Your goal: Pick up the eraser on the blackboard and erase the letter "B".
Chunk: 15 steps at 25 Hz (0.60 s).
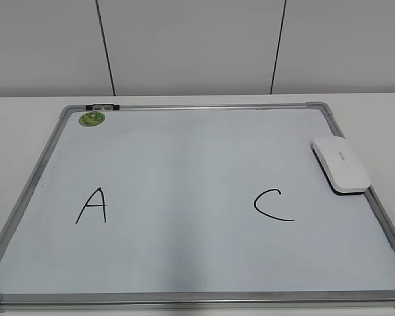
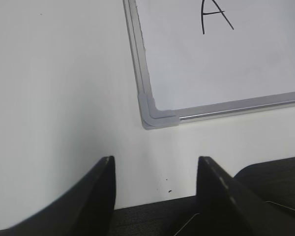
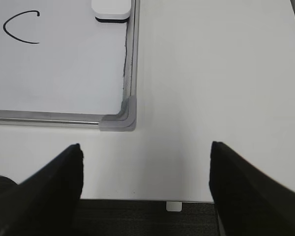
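Note:
The blackboard (image 1: 184, 158), a white board in a grey frame, lies flat on the table. The white eraser (image 1: 340, 164) rests on its right edge, and its near end shows at the top of the right wrist view (image 3: 110, 7). A black "A" (image 1: 92, 206) is at the left and a black "C" (image 1: 273, 205) at the right. No "B" shows in any view; the board between them is blank. My left gripper (image 2: 156, 160) is open and empty, off the board's near left corner (image 2: 157, 117). My right gripper (image 3: 145, 145) is open and empty, off the near right corner (image 3: 119, 120).
A round green sticker (image 1: 91, 119) and a small black clip (image 1: 102, 106) sit at the board's far left corner. The white table (image 1: 368, 115) ends at a grey wall behind. Its near edge shows in both wrist views (image 3: 137, 199).

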Tool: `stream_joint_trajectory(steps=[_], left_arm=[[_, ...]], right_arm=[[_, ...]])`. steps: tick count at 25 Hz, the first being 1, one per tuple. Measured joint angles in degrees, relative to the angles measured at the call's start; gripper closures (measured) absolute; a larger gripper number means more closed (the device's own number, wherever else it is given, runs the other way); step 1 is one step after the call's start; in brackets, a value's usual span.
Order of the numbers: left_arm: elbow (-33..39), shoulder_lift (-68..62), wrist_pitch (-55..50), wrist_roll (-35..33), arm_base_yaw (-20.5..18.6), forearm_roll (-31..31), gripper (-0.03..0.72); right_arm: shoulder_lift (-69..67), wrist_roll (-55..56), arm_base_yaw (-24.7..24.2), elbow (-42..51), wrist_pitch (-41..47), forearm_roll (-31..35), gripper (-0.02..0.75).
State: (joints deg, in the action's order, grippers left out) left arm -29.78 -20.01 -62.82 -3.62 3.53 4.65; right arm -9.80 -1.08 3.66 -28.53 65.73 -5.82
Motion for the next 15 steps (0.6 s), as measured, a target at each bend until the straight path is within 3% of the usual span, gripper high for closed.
stream_joint_trajectory(steps=[7,15], left_arm=[[0.0,1.7,0.1,0.0,-1.1,0.0,0.311],[0.0,12.4,0.1,0.0,-2.2,0.0,0.321]], right_arm=[[0.0,0.0,-0.9,0.0,0.0,0.0,0.147],[4.7,0.0,-4.0,0.0,-0.1,0.0,0.147]])
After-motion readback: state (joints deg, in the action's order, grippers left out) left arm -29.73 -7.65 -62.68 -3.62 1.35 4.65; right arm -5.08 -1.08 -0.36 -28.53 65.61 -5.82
